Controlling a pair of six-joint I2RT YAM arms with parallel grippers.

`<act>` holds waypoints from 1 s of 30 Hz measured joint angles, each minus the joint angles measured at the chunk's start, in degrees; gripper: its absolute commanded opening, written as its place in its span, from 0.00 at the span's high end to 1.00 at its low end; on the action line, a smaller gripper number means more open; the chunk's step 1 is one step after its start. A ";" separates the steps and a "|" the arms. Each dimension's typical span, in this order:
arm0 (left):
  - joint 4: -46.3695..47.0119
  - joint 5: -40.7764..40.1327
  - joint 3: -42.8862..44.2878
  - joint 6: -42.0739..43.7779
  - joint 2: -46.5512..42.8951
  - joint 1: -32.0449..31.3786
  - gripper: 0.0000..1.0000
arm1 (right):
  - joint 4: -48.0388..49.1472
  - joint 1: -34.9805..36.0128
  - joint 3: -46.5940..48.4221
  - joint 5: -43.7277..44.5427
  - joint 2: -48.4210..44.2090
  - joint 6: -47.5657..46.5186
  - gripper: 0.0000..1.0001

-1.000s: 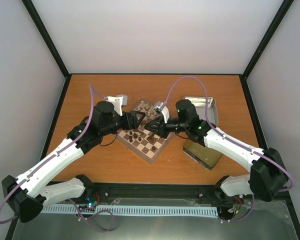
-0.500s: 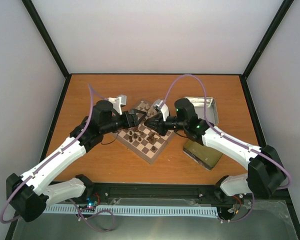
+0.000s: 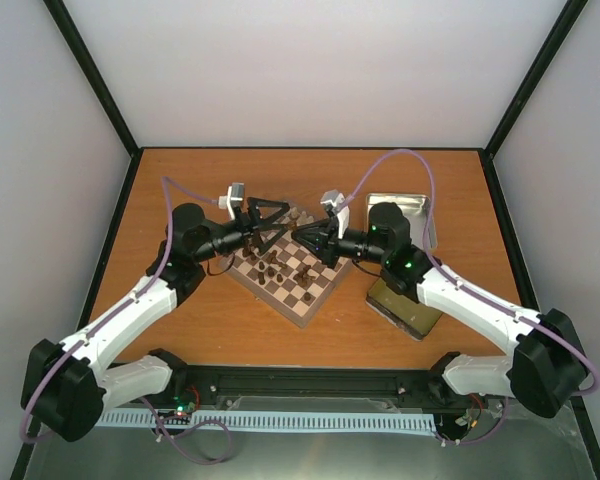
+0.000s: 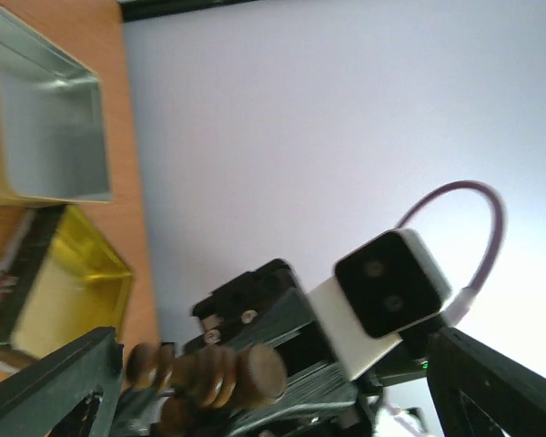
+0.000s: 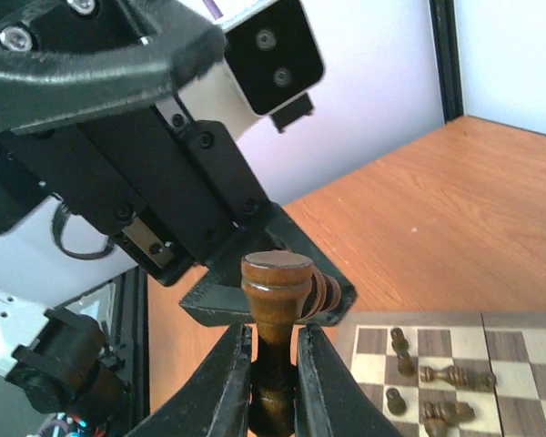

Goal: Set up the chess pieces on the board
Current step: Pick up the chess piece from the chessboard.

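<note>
The board [image 3: 302,286] lies mid-table with several dark chess pieces [image 3: 270,268] on it, some fallen. My right gripper [image 3: 304,239] hovers over its far corner, shut on the shaft of one dark piece [image 5: 275,289] whose flat round end points up in the right wrist view. A ridged brown part [image 5: 326,296] shows just behind it; I cannot tell whether it is a separate piece. My left gripper [image 3: 283,226] faces the right one with jaws spread wide. In the left wrist view the piece [image 4: 226,375] lies between those open fingers [image 4: 50,387], touching neither.
A silver tin [image 3: 405,214] stands at the back right and a yellow-olive tin [image 3: 407,305] lies in front of it, under the right forearm. Both show in the left wrist view, silver tin [image 4: 45,118] and yellow tin [image 4: 68,291]. The board [image 5: 455,360] carries standing and fallen pieces.
The left jaws have spread wider. Both grippers have moved toward the far side of the board, and the right gripper has kept its grip on the piece.
</note>
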 measured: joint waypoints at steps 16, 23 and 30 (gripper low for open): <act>18.56 3.87 -1.57 -18.51 4.24 0.02 0.44 | 4.28 0.07 0.02 -2.99 -2.19 2.91 0.87; 18.86 3.78 -2.36 -19.93 4.24 0.02 0.62 | 4.31 0.07 0.02 -2.60 -2.51 2.95 0.87; 18.99 3.78 -2.38 -20.04 4.24 0.02 0.71 | 4.35 0.11 0.02 -2.12 -2.84 2.97 0.87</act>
